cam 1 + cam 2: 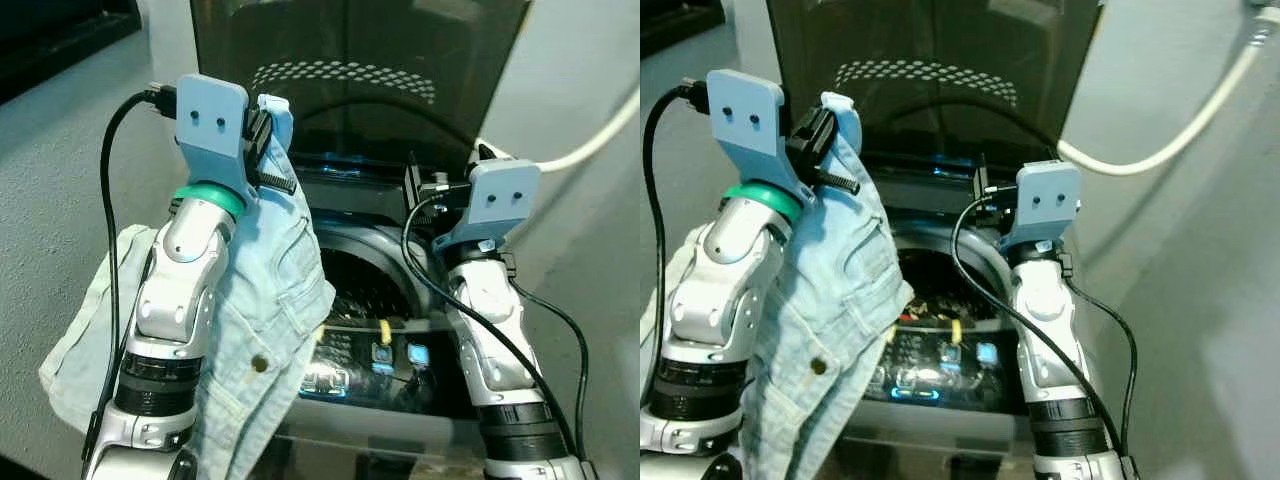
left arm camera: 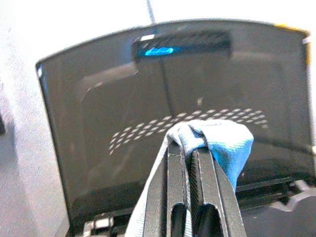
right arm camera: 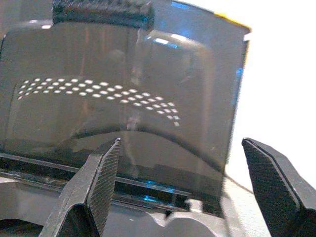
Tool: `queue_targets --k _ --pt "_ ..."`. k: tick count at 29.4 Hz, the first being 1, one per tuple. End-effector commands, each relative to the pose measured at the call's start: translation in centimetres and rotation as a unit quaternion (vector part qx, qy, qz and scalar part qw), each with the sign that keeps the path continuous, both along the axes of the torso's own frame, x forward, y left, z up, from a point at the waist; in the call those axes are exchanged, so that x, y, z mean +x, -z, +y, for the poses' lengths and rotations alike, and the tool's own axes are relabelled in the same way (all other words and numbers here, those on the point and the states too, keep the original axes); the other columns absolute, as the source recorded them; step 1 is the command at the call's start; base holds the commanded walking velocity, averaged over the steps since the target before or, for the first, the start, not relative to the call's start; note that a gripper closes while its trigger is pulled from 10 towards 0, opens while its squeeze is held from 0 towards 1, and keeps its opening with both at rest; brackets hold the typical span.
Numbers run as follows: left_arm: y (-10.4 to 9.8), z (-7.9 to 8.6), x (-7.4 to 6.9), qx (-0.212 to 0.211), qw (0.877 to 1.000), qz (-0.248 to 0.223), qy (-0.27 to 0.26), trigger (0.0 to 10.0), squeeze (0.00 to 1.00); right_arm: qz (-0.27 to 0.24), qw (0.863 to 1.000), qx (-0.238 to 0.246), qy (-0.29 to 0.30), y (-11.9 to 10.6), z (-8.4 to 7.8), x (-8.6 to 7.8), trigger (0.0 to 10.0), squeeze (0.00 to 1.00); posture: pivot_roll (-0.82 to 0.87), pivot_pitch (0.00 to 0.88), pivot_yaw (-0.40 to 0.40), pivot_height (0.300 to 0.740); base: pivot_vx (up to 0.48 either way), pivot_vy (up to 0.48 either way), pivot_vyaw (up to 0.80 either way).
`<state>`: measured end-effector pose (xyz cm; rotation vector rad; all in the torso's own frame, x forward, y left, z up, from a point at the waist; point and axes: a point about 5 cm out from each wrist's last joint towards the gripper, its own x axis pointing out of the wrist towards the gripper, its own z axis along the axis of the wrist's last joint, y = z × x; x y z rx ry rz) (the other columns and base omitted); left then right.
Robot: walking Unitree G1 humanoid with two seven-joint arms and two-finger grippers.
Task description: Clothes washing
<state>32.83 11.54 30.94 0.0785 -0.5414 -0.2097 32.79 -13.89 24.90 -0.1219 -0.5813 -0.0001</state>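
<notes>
1. Grey-white walls and a grey floor surround a top-loading washing machine [image 1: 400, 420], which stands directly before the robot.
2. Raised lid [image 1: 360, 70]: dark, tinted and translucent, standing upright behind the opening, with a reflected arc of pale dots across it.
3. Drum [image 1: 365, 285]: open at the top and dark inside; its contents cannot be made out.
4. Control panel [image 1: 375, 365]: along the near edge of the machine, glossy, with blue-lit indicators and one small yellow mark.
5. Left gripper [image 2: 189, 163]: held high above the left front of the machine, its two black fingers pressed together on a fold of fabric.
6. Light blue denim garment [image 1: 270, 300]: pinched at its upper edge by the left gripper; it hangs down behind the left forearm, with seams and a metal button showing, and its lower part is in front of the machine's left corner.
7. Right gripper [image 3: 190, 182]: raised above the right side of the opening, fingers spread wide apart, holding nothing, facing the lid.
8. White hose [image 1: 590, 145]: runs along the wall to the right of the lid.
</notes>
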Motion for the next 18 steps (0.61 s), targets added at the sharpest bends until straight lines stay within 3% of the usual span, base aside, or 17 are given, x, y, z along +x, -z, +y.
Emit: queue_targets --k 1,6,8,9,10,11,13,14,15,16,18 --pt "-0.5 -0.2 -0.1 0.005 1.0 -0.016 0.008 10.0 0.0 0.001 1.0 -0.002 0.002 0.2 0.0 -0.1 10.0 0.0 0.07 0.0 0.059 0.74 0.0 0.0 0.0" --pt "-3.0 -0.4 0.8 0.064 0.994 -0.083 0.014 10.0 0.0 -0.014 1.0 -0.001 -0.015 -0.4 0.4 -0.3 10.0 0.0 0.07 0.0 0.055 0.74 0.0 0.0 0.0" --pt "-5.4 -1.0 1.5 0.11 0.983 -0.141 0.035 10.0 0.0 -0.025 0.999 0.005 -0.023 -0.9 0.6 -0.4 10.0 0.0 0.08 0.0 0.052 0.74 0.0 0.0 0.0" --pt "-5.4 -1.0 1.5 0.11 0.983 -0.141 0.035 10.0 0.0 -0.025 0.999 0.005 -0.023 -0.9 0.6 -0.4 10.0 0.0 0.08 0.0 0.052 0.74 0.0 0.0 0.0" --pt "-7.0 -1.6 1.9 0.143 0.973 -0.18 0.036 10.0 0.0 -0.031 0.999 0.012 -0.026 -1.2 0.6 -0.5 10.0 0.0 0.08 0.0 0.053 0.74 0.0 0.0 0.0" --pt "-7.0 -1.6 1.9 0.143 0.973 -0.18 0.036 10.0 0.0 -0.031 0.999 0.012 -0.026 -1.2 0.6 -0.5 10.0 0.0 0.08 0.0 0.053 0.74 0.0 0.0 0.0" --pt "-10.7 -3.0 1.8 0.206 0.939 -0.274 0.017 10.0 0.0 -0.04 0.998 0.033 -0.031 -1.7 0.6 -0.6 10.0 0.0 0.07 0.0 0.058 0.74 0.0 0.0 0.0" --pt "-12.5 -3.9 1.4 0.215 0.926 -0.311 0.017 10.0 0.0 -0.044 0.998 0.037 -0.029 -1.8 0.5 -0.7 10.0 0.0 0.06 0.0 0.081 0.74 0.0 0.0 0.0" --pt "-12.5 -3.9 1.4 0.215 0.926 -0.311 0.017 10.0 0.0 -0.044 0.998 0.037 -0.029 -1.8 0.5 -0.7 10.0 0.0 0.06 0.0 0.081 0.74 0.0 0.0 0.0" --pt "-14.0 -5.6 0.7 0.228 0.911 -0.343 0.034 10.0 0.0 -0.046 0.998 0.043 -0.019 -1.8 0.2 -1.0 10.0 0.0 0.04 0.0 0.092 0.74 0.0 0.0 0.0" --pt "-14.1 -5.9 0.6 0.23 0.909 -0.345 0.04 10.0 0.0 -0.047 0.998 0.044 -0.016 -1.7 0.2 -1.1 10.0 0.0 0.04 0.0 0.092 0.74 0.0 0.0 0.0"
